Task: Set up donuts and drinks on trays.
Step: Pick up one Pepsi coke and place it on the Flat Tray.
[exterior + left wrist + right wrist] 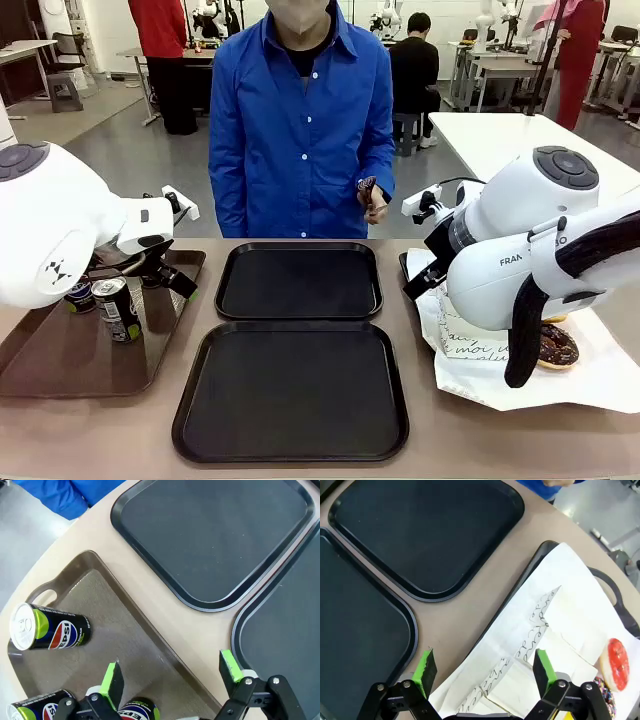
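Trays: two black ones, a far tray (300, 282) and a near tray (292, 392); nearly square, with round corners and raised rims; in the middle of the table (430, 420), close together, one behind the other.
Drinks: slim dark cans (50, 632) with a yellow-green band near the top and silver lids; standing on the brown tray (50, 360) at the left of the table.
Donuts: one with red icing (616, 662) and one with chocolate icing and sprinkles (558, 345); lying on white paper (555, 615) at the right of the table, over a dark tray with a handle (612, 592).
Left pincer (170, 672): fingers wide apart, holding nothing; pointing down over the brown tray's inner edge; one green pad above the brown tray, the other above the table beside the near tray's rim.
Right pincer (484, 669): fingers wide apart, holding nothing; pointing down; one green pad beside the near tray's rim, the other above the white paper.
Person: in a blue shirt at the far side; one hand (372, 200) up, holding a small dark thing.
Writing: "pepsi" with a red, white and blue round logo on the cans; curly script on the white paper, "moi" easy to read; "FRAN" on the right arm (490, 290).
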Robot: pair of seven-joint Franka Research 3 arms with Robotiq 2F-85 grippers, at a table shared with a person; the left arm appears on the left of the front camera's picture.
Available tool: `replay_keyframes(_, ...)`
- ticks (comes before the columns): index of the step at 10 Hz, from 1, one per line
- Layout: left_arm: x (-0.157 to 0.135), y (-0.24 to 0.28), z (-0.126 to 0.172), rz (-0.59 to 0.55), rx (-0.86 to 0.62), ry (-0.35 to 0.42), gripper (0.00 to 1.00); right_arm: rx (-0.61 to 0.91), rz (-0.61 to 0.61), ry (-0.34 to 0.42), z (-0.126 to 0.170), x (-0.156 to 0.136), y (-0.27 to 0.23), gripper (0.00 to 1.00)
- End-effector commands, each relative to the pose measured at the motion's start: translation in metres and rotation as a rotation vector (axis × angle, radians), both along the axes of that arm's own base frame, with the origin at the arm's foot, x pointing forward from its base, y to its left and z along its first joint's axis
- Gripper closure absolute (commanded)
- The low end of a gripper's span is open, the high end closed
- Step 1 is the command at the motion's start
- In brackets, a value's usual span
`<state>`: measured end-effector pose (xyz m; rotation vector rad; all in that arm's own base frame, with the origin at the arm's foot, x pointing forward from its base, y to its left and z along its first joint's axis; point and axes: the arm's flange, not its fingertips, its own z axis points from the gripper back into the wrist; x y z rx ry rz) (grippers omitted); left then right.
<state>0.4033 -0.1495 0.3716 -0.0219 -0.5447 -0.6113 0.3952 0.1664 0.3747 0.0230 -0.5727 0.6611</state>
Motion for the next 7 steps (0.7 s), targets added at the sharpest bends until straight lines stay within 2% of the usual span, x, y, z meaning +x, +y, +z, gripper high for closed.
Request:
replay_keyframes(1,0.0,0.0,0.0,0.0,0.0,0.0,0.0,0.0,0.0,0.0,0.0,0.0,0.0,0.0)
replay_keyframes(7,0.0,0.0,0.0,0.0,0.0,0.0,0.0,0.0,0.0,0.0,0.0,0.0,0.0,0.0)
